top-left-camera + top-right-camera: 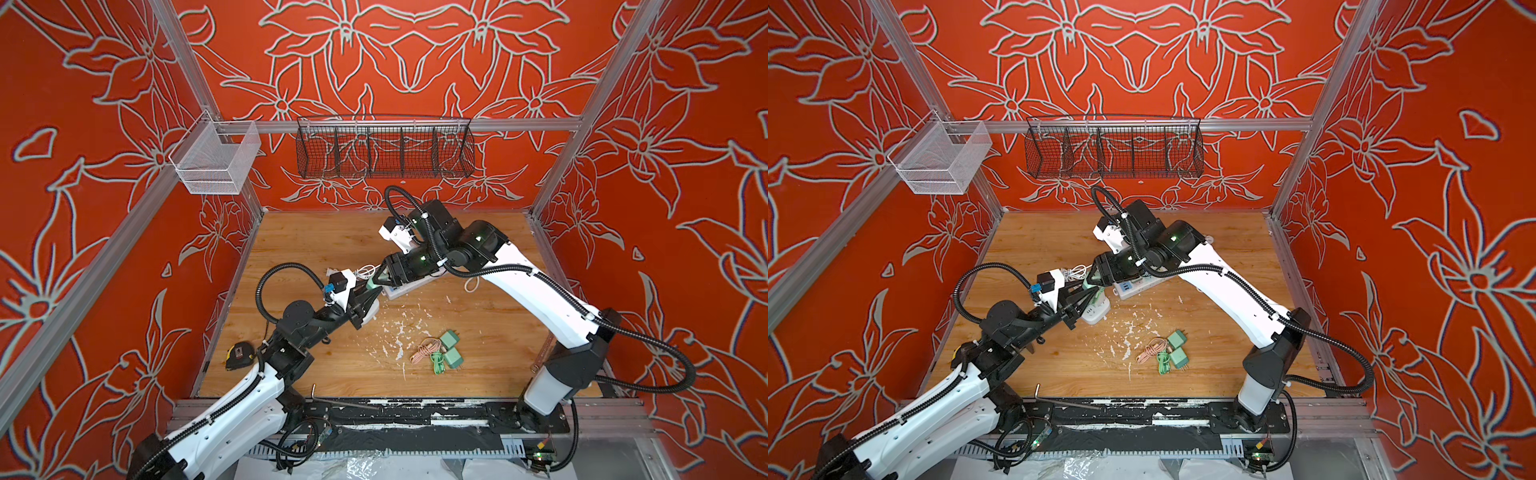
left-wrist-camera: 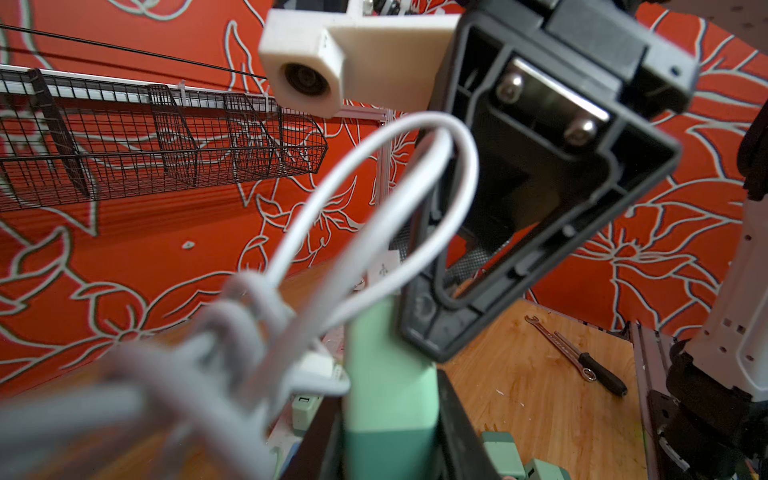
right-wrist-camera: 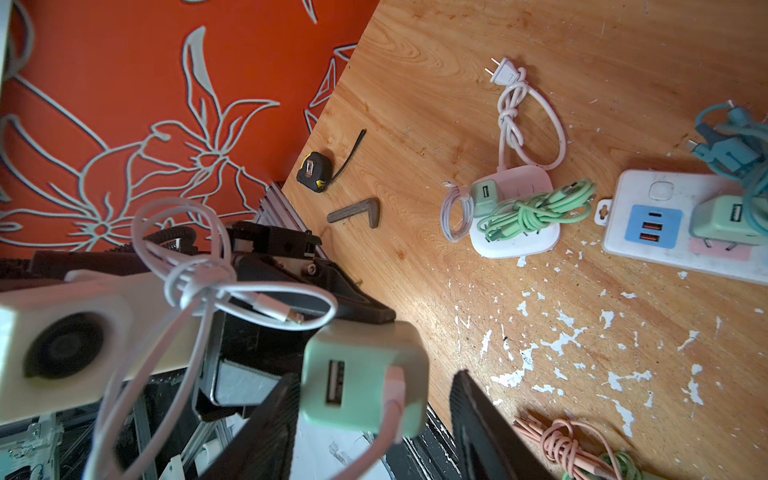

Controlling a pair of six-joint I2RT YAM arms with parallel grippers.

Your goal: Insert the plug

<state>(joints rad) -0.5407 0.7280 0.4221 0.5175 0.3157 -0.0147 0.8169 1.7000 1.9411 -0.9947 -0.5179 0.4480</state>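
Plug held by our left hand over the counter, right hand spread around it.
We cannot see its prongs; in both top views the two hands hide most of the plug, and our right arm covers much of the long strip. Left fingers clamp its sides. Right fingers stand apart, one with a gap to it. Its white cable loops, blurred, before the left wrist camera. The round strip lies just beside, partly under our left hand in a top view. The wood counter is flecked white, with red flowered walls on three sides. Two spare chargers sit front middle; the back lies open.
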